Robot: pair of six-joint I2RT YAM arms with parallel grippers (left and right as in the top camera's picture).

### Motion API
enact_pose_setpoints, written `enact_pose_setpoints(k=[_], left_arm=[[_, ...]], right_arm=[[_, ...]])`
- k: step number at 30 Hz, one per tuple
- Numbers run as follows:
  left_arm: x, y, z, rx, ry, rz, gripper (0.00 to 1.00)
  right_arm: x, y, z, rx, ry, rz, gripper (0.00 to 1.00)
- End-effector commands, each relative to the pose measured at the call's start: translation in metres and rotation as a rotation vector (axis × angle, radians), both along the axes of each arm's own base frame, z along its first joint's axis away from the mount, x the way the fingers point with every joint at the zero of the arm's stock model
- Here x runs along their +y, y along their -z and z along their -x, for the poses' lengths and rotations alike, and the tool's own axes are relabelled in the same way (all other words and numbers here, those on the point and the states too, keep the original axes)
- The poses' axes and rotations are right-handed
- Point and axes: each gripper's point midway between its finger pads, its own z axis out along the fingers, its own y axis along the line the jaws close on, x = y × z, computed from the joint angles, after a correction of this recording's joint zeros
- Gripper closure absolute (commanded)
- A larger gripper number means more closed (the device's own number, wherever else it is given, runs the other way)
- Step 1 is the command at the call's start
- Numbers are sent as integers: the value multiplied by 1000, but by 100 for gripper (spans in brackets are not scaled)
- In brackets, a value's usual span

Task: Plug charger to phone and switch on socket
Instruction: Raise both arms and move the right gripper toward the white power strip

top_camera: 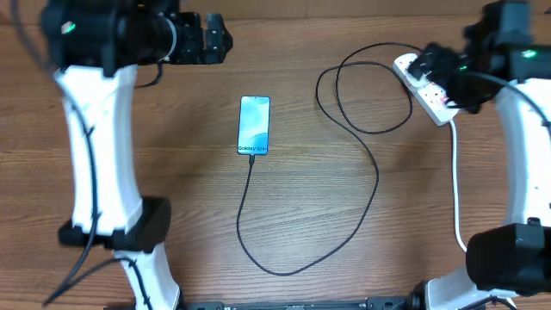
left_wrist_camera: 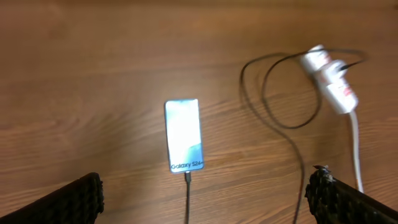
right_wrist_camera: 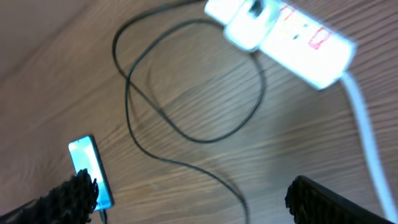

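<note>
The phone (top_camera: 254, 126) lies flat near the middle of the wooden table (top_camera: 344, 250), screen lit, with bare wood on all sides. The charger cable (top_camera: 376, 185) meets its bottom edge, curves down and round to the right, then climbs into loose overlapping loops beside the power strip (top_camera: 430, 93) at the far right. There its white plug (right_wrist_camera: 249, 28) sits in an outlet. The strip's thick white lead (top_camera: 455, 189) runs down along the right arm. The left gripper (top_camera: 219, 39) hangs at the far left, well apart from the phone, its fingers (left_wrist_camera: 74, 202) spread wide with nothing between them. The right gripper (top_camera: 435, 65) is over the strip's far end, its fingers (right_wrist_camera: 339, 202) also spread wide and holding nothing.
</note>
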Motion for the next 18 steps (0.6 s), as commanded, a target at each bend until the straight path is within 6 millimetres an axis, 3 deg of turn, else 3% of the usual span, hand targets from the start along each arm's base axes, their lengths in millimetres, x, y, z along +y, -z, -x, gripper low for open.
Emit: enact_pose_setpoints(k=[1,5,11,18], left_arm=[[2,-29,19,-73,1,11,0],[9,-34,22,-96,-24,-21,0],[10,-30,20,-82,-29,-29,0],[10,-30,20,-81,-29,-29,0]], right_arm=[[-14,-14,-21,-42,-72,65,2],[-61,-8,-47,-19,50,237,2],[-126,22,-82,-23,203,435,0],[-159,74,-99,30,289,428,0]])
